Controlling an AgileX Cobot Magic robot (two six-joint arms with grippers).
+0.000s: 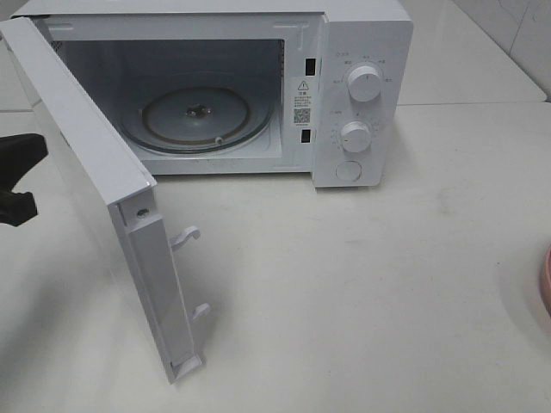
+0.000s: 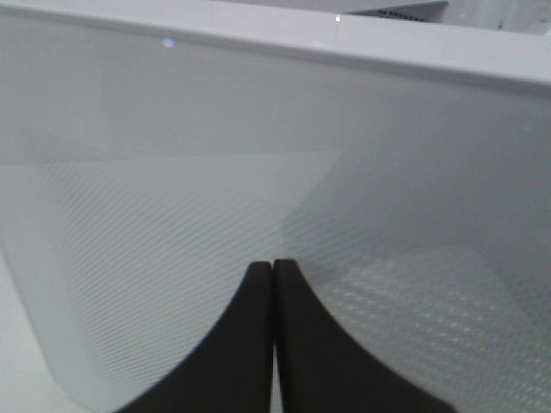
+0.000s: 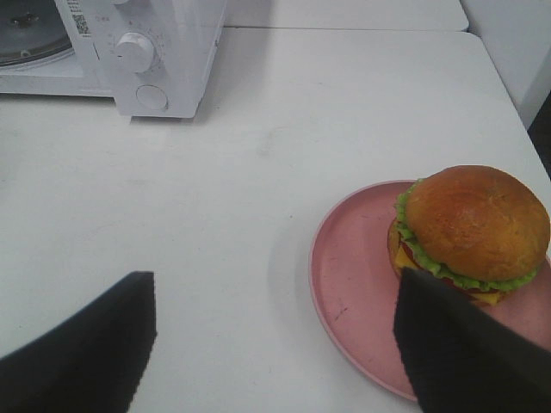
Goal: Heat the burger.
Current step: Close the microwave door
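Note:
The burger (image 3: 473,225), with a glossy brown bun, green lettuce and yellow cheese, sits on a round pink plate (image 3: 349,284) in the right wrist view. My right gripper (image 3: 275,344) hovers open just short of the plate, one finger (image 3: 465,353) partly covering the burger's near side. The white microwave (image 1: 362,52) stands with its door (image 1: 95,163) swung wide open and its glass turntable (image 1: 200,116) bare. My left gripper (image 2: 273,268) is shut on nothing, its tips close to the door's outer face. In the high view the left gripper (image 1: 19,176) shows only at the left edge.
Only a sliver of the pink plate (image 1: 547,280) shows at the right edge of the high view. The open door juts far out over the white table (image 1: 362,284) on the left. The microwave's knobs (image 1: 364,83) face forward.

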